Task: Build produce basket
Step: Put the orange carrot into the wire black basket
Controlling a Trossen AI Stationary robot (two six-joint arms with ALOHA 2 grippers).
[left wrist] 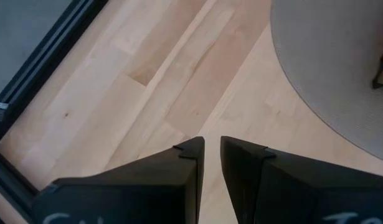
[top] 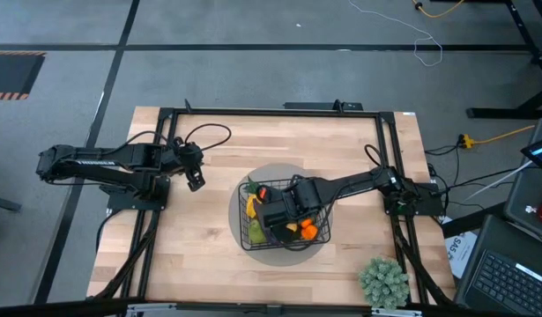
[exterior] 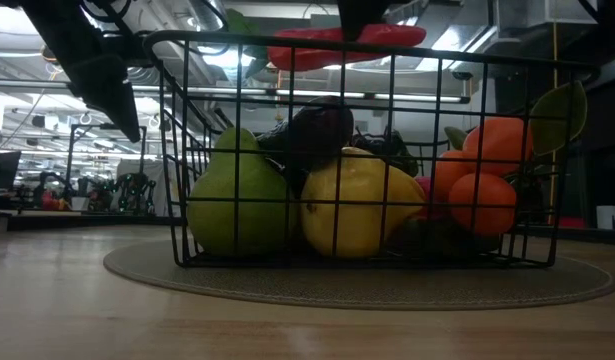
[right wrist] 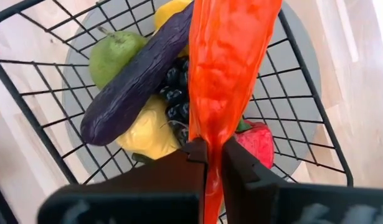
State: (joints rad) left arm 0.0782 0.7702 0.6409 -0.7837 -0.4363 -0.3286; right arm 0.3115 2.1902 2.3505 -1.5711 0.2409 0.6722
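The black wire basket (top: 244, 222) stands on a grey round mat (top: 275, 172) at the table's middle. It holds a green fruit (exterior: 237, 200), a yellow fruit (exterior: 357, 205), a purple eggplant (right wrist: 135, 87), dark grapes (right wrist: 175, 93) and tangerines (exterior: 482, 190). My right gripper (top: 269, 199) is over the basket, shut on a long red pepper (right wrist: 231, 68). The pepper also shows just above the basket's rim in the low view (exterior: 342, 45). My left gripper (top: 196, 182) hangs left of the mat over bare wood, its fingers nearly together (left wrist: 211, 152) and empty. My right gripper pinches the red pepper between its two fingers, on the part nearest the wrist (right wrist: 211, 140). The pepper runs on forward past the fingertips. It is lifted clear, lying about level above the basket's rim and over the fruit inside.
A bushy pale-green plant (top: 382, 282) stands at the table's near right corner. A black frame (top: 253, 112) runs round the wooden tabletop. Bare wood lies left of the mat and along the near side.
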